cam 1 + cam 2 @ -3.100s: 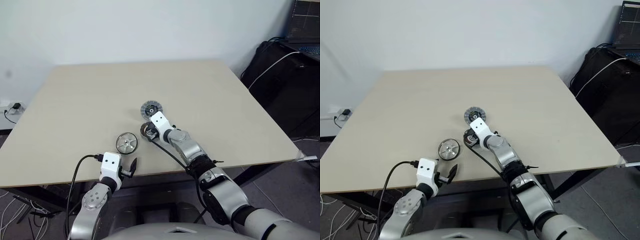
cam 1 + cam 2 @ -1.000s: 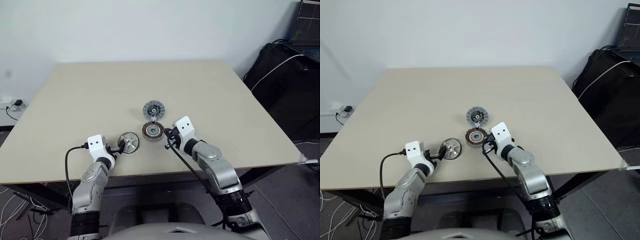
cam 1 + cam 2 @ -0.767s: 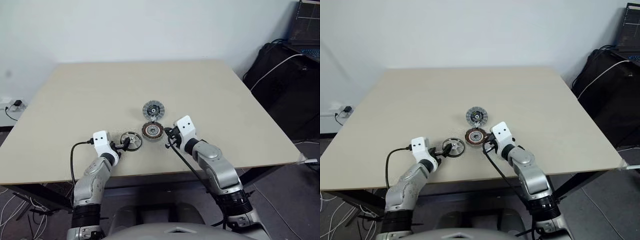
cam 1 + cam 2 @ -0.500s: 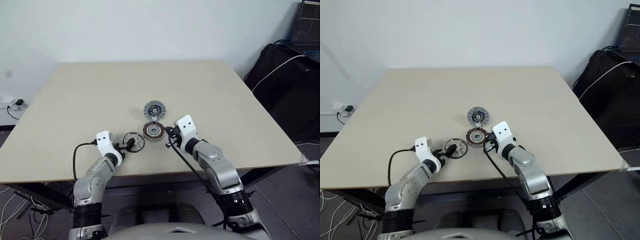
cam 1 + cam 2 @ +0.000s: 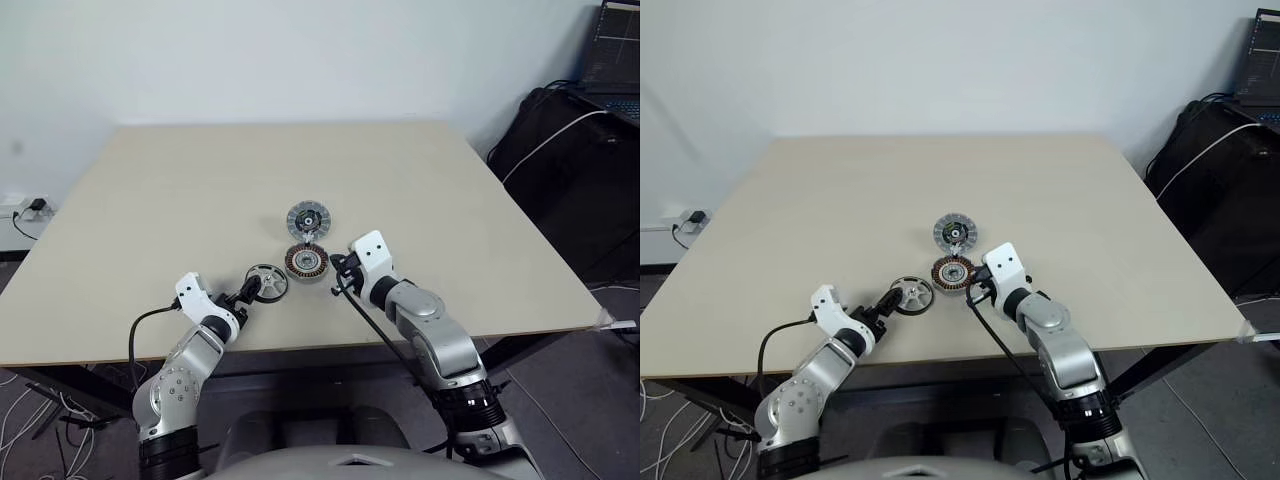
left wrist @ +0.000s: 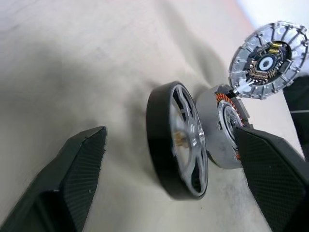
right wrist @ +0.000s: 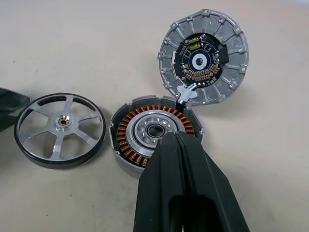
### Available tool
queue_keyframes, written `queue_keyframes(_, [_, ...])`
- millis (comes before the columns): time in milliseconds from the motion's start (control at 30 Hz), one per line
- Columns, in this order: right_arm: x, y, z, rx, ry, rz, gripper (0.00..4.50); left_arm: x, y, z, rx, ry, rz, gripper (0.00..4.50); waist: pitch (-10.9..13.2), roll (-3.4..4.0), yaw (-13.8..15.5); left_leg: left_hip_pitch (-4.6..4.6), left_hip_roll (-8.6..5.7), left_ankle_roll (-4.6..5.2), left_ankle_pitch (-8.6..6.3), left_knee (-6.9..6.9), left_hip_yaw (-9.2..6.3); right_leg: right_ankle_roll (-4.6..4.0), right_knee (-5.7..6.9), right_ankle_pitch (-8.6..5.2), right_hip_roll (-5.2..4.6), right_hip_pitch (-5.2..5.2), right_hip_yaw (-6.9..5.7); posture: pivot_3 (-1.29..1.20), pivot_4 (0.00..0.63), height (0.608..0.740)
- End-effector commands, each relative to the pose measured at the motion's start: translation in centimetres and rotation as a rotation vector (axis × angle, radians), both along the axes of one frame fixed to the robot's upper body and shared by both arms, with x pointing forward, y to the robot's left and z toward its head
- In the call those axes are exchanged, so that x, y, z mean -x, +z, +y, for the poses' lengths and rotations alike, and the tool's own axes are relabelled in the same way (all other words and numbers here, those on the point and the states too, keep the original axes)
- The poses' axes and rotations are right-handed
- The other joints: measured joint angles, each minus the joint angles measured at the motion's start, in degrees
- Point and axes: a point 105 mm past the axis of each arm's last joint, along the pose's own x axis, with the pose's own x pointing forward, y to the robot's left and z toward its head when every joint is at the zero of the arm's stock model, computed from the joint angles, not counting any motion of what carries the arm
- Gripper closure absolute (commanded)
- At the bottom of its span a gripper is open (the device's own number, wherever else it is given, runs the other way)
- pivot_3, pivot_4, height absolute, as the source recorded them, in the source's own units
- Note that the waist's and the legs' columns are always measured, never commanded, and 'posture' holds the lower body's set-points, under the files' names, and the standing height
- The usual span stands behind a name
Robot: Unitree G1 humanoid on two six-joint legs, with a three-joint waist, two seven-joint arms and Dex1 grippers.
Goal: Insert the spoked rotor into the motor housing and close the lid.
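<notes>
While spoked rotor [image 7: 60,129] lies beside motor housing [image 7: 153,137] – lid [image 7: 204,57] open

The three discs sit bunched near the front of the worktop [image 5: 150,200]: the rotor [image 5: 266,282] beside the housing [image 5: 306,262], the lid [image 5: 306,217] touching behind. The left gripper [image 5: 246,293] straddles the rotor's rim; the right gripper [image 5: 336,267], fingers together, blocks the housing's right side. Elsewhere the worktop lies bare.

On the table [image 5: 150,220], the spoked rotor [image 5: 266,283] lies left of the motor housing [image 5: 306,262], the lid [image 5: 307,217] behind it.
</notes>
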Motion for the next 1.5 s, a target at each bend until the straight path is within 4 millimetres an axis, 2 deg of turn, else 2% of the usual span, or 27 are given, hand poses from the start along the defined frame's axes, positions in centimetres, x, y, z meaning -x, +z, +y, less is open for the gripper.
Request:
queue_keyframes(33, [-0.5, 1.4, 0.2, -0.018, 0.007, -0.05, 4.5, -0.2, 0.9, -2.0, 0.138, 0.045, -0.035, 1.64, 0.0, 0.0, 0.0, -0.01, 0.0, 0.0, 0.0, 0.0, 0.0, 0.0, 0.0, 0.0, 0.0, 0.02, 0.0, 0.0, 0.0, 0.74])
queue_keyframes(100, [-0.5, 1.4, 0.2, -0.017, 0.007, -0.051, 4.5, -0.2, 0.8, -1.9, 0.147, 0.055, -0.032, 2.29, 0.0, 0.0, 0.0, -0.01, 0.01, -0.01, 0.01, 0.0, 0.0, 0.0, 0.0, 0.0, 0.02, 0.03, 0.0, 0.0, 0.0, 0.74])
queue_keyframes(500, [-0.6, 1.4, 0.0, -0.013, -0.004, -0.053, 4.5, -0.6, 0.2, -2.5, 0.187, 0.058, -0.008, 2.29, 0.0, -0.02, 0.0, 0.0, 0.0, -0.03, 0.01, 0.0, 0.0, 0.0, 0.0, 0.0, 0.03, 0.07, -0.01, 0.0, 0.0, 0.74])
queue_keyframes(600, [-0.6, 1.4, -0.1, -0.012, -0.007, -0.053, 4.5, -0.7, 0.3, -2.6, 0.186, 0.053, -0.01, 1.75, 0.0, -0.02, 0.0, 0.0, 0.01, -0.03, 0.01, 0.0, 0.0, 0.0, 0.0, 0.0, 0.02, 0.07, -0.01, 0.0, 0.0, 0.74])
queue_keyframes(733, [-0.7, 1.4, -0.1, -0.012, -0.009, -0.054, 4.5, -0.7, 0.3, -2.5, 0.177, 0.052, -0.009, 0.4, 0.0, -0.02, 0.0, 0.0, 0.01, -0.03, 0.02, 0.0, 0.0, 0.0, 0.0, 0.0, 0.03, 0.07, -0.01, 0.0, 0.0, 0.74])
queue_keyframes(1067, [-0.8, 1.5, -0.2, -0.012, -0.011, -0.059, 4.5, -0.9, 0.1, -2.7, 0.191, 0.082, 0.016, 0.4, 0.0, -0.02, 0.0, 0.0, 0.01, -0.04, 0.02, 0.0, 0.0, 0.0, 0.0, 0.0, 0.03, 0.08, -0.01, 0.0, 0.0, 0.74])
queue_keyframes(1500, [-0.9, 1.7, -0.4, -0.008, -0.015, -0.068, 4.5, -2.2, 1.7, -6.3, 0.428, 0.011, -0.02, 0.4, 0.0, -0.03, 0.1, 0.01, 0.0, -0.03, 0.02, 0.01, -0.01, 0.0, -0.02, 0.0, 0.03, 0.12, -0.03, 0.0, 0.0, 0.74])
